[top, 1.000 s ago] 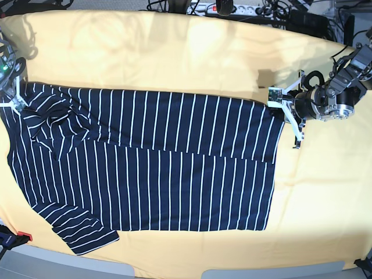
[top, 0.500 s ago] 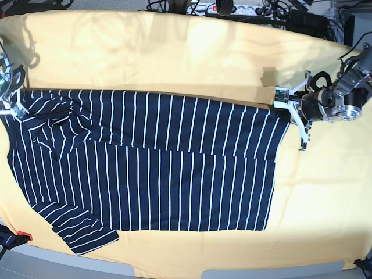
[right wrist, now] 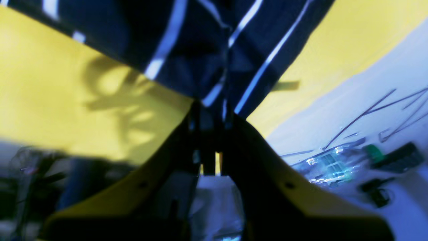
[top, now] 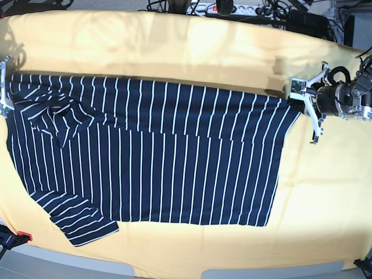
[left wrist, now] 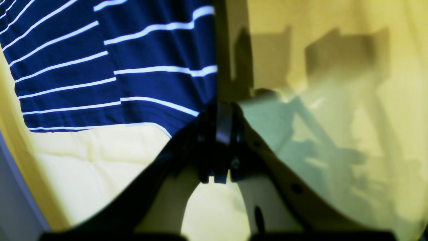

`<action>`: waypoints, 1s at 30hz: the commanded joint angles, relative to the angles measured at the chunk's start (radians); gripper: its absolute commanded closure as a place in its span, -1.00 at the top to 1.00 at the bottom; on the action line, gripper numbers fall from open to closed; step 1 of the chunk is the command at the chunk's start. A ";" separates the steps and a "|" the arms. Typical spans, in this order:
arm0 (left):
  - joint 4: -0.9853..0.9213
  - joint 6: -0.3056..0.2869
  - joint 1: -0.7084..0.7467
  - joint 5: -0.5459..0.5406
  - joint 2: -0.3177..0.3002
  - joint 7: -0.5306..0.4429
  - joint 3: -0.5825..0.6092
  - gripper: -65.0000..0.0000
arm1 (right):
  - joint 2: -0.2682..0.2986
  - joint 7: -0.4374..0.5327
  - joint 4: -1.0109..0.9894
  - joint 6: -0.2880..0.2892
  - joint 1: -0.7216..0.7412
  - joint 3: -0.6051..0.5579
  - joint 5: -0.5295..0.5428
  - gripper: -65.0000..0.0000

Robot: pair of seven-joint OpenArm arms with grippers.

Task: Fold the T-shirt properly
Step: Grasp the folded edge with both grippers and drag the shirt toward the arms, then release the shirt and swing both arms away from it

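The navy pinstriped T-shirt [top: 151,157] lies across the yellow cloth, its top edge raised and stretched between both grippers, with a sleeve [top: 81,221] at the lower left. My left gripper [top: 297,100] is shut on the shirt's upper right corner; the left wrist view shows its jaws [left wrist: 219,112] closed at the fabric edge [left wrist: 133,67]. My right gripper [top: 6,93] is at the far left edge, shut on the shirt's upper left corner; the right wrist view shows fabric [right wrist: 214,50] pinched between its jaws [right wrist: 210,113].
The yellow cloth [top: 192,46] covers the whole table. Cables and a power strip [top: 232,8] lie behind the far edge. The table's grey front edge [top: 174,273] runs along the bottom. A red-black clamp [top: 11,238] sits at the lower left.
Both grippers moved outward and toward the far edge, pulling the shirt's top edge taut and wider; the folded upper layer shifted up with them.
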 commanded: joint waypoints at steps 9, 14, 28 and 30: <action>0.119 -0.001 0.053 -0.076 -0.123 0.002 -0.011 -1.00 | 0.089 -0.113 0.003 0.034 -0.061 0.013 0.072 -1.00; 0.159 -0.001 0.112 -0.076 -0.190 0.002 -0.011 -1.00 | 0.095 -0.113 0.003 0.050 -0.132 0.013 0.039 -1.00; 0.217 -0.001 0.209 -0.065 -0.255 0.040 -0.011 -0.96 | 0.138 -0.113 0.003 0.021 -0.156 0.013 0.053 -0.99; 0.217 -0.001 0.206 -0.059 -0.255 0.046 -0.013 -0.54 | 0.139 -0.113 0.003 0.013 -0.156 0.013 0.053 -0.55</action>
